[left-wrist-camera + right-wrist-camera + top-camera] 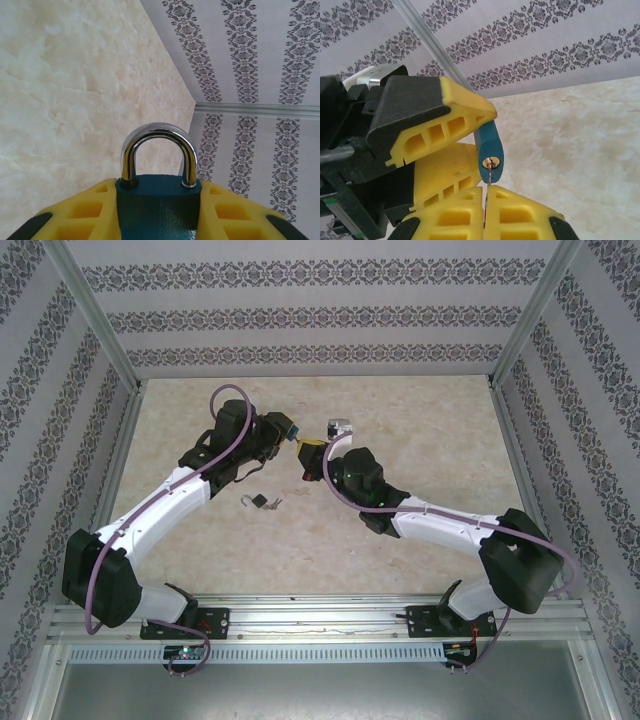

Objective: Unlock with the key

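We see the left gripper (159,220) clamped on the padlock (490,145). Its yellow fingers (90,207) press the teal body from both sides, and the chrome shackle (159,131) stands clear beyond their tips, seated in the body at both ends.

From the right wrist we look at the lock's underside, where the brass keyhole (491,162) faces the right gripper (484,210). That gripper's pads are squeezed together on the key (490,177). Only a thin sliver of blade shows between the pads and the keyhole, and its tip meets the opening. We cannot tell how deep it sits.

From above, both grippers meet in mid-air over the middle of the table (430,440), a little towards its far side, so lock and key are held off the surface. A second padlock (258,502) lies on the marbled top nearer the arm bases, left of centre, with a pair of small keys just beside it.
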Tool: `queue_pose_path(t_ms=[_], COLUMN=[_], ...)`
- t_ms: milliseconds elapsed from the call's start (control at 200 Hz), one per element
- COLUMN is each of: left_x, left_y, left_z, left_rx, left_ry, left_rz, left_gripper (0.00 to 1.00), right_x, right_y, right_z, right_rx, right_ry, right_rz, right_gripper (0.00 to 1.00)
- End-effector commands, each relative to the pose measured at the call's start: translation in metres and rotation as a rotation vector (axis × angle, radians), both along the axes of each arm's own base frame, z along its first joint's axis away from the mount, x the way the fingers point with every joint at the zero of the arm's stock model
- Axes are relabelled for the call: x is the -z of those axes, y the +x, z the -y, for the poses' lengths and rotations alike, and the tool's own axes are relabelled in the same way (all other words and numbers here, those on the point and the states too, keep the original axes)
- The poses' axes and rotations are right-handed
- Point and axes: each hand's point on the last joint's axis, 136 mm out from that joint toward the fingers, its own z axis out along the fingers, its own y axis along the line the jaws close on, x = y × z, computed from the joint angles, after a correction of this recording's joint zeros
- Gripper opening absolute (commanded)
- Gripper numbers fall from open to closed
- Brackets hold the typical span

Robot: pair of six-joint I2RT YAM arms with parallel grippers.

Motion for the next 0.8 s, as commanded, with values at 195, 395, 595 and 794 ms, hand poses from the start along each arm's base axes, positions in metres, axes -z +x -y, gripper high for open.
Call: queue_pose_path(t_ms=[195, 395, 595, 794], left_x=[-0.005, -0.005, -0.006, -0.007], left_y=[-0.027, -0.028, -0.029, -0.029], left_z=[0.037, 0.037, 0.037, 0.037], left_rx=[0.175, 0.181, 0.183, 0.185], left_ry=[-0.072, -0.072, -0.076, -0.080], left_rz=[-0.037, -0.037, -0.032, -0.032], left_gripper=[0.31, 0.31, 0.31, 0.31], right_x=[-0.056, -0.055, -0.058, -0.057], right_y=[-0.023, -0.007, 0.002, 0.002], right_z=[-0.020, -0.005, 0.003, 0.000], right_rx=[-0.123, -0.100, -0.112, -0.116], right_ry=[0.166, 0.375, 0.467, 0.459], right_rz=[0.072, -0.084, -0.155, -0.152], right_gripper=[0.00, 0.00, 0.00, 0.00])
